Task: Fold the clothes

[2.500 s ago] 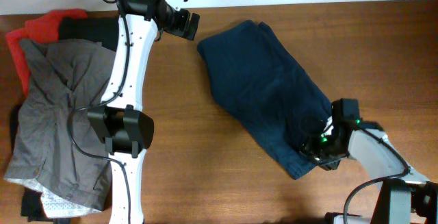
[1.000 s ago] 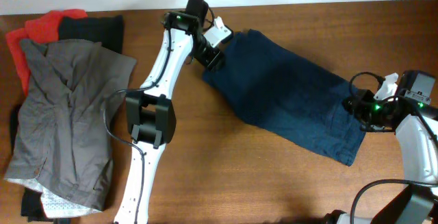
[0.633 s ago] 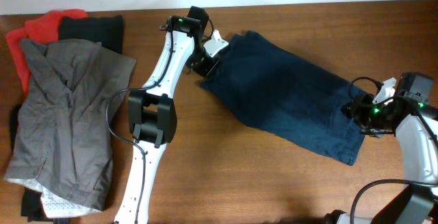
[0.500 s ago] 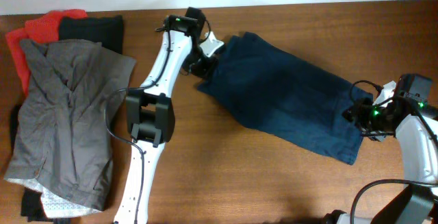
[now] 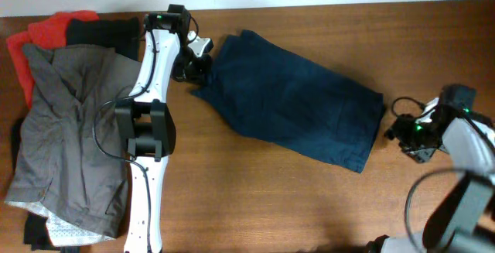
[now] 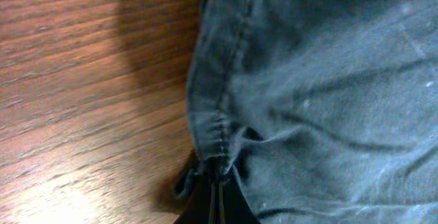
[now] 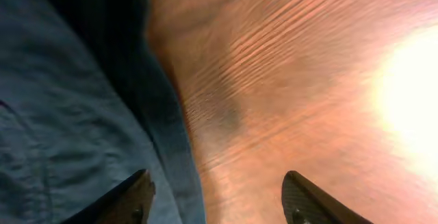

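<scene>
A dark blue garment (image 5: 286, 102) lies spread flat and slanted across the middle of the wooden table. My left gripper (image 5: 199, 66) is shut on its upper left edge. In the left wrist view the stitched hem (image 6: 220, 125) bunches where the closed fingertips (image 6: 220, 195) pinch it. My right gripper (image 5: 398, 129) hangs open just off the garment's right edge. In the right wrist view its left finger (image 7: 133, 198) is over the blue cloth (image 7: 68, 114) and its right finger (image 7: 304, 200) is over bare wood; nothing is gripped between them (image 7: 219, 200).
A pile of clothes fills the table's left end: a grey garment (image 5: 69, 129) on top, red (image 5: 54, 29) and black (image 5: 100, 29) pieces behind it. The left arm (image 5: 147, 129) runs up beside the pile. Bare wood (image 5: 271, 206) lies in front of the blue garment.
The left gripper closed on the garment's edge and pulled it left toward the pile. The right gripper opened wider and the garment's right end slid away from it.
</scene>
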Tool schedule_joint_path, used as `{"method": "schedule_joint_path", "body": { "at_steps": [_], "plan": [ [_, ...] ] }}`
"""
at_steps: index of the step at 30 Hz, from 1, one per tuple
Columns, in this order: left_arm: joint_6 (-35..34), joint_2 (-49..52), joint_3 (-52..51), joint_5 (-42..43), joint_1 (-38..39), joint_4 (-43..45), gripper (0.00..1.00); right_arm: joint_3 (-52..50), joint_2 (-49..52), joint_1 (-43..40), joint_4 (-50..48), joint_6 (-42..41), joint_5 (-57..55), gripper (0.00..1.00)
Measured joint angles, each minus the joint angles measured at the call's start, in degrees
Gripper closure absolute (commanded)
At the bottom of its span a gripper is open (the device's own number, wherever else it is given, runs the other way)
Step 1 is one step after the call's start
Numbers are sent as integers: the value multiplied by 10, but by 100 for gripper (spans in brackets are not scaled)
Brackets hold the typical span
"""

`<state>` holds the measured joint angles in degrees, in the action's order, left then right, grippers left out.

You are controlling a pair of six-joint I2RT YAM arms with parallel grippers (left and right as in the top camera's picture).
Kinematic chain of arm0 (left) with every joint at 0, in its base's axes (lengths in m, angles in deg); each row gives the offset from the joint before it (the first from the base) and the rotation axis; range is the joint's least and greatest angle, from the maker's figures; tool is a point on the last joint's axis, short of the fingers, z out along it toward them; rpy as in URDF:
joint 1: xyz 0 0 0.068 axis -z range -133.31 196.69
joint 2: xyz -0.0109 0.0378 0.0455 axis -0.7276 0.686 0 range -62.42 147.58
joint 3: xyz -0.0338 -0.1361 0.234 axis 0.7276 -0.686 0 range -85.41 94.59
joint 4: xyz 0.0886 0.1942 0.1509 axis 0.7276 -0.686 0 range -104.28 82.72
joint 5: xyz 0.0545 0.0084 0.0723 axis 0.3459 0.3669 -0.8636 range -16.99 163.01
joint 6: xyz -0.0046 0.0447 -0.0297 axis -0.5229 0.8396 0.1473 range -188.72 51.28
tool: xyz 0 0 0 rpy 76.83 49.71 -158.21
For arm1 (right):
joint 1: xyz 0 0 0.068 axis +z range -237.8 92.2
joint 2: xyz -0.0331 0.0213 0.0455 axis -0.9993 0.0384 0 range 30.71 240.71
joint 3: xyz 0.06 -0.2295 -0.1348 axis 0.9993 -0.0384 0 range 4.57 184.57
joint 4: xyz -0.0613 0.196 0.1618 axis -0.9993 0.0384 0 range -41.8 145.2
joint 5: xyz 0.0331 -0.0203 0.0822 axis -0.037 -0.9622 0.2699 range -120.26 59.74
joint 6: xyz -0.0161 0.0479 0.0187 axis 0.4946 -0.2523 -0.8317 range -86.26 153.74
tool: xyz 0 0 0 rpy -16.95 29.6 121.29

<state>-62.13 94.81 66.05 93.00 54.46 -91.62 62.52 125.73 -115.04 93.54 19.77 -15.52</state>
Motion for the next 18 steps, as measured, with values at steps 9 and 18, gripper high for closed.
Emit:
{"method": "schedule_joint_path", "body": {
  "at_steps": [9, 18],
  "plan": [
    [10, 0, 0, -3, 1, 7, 99, 0, 70, 0, -24, 12, 62, 21],
    [11, 0, 0, -5, 1, 15, 99, 0, 70, 26, -72, 12, 74, 26]
  ]
}}
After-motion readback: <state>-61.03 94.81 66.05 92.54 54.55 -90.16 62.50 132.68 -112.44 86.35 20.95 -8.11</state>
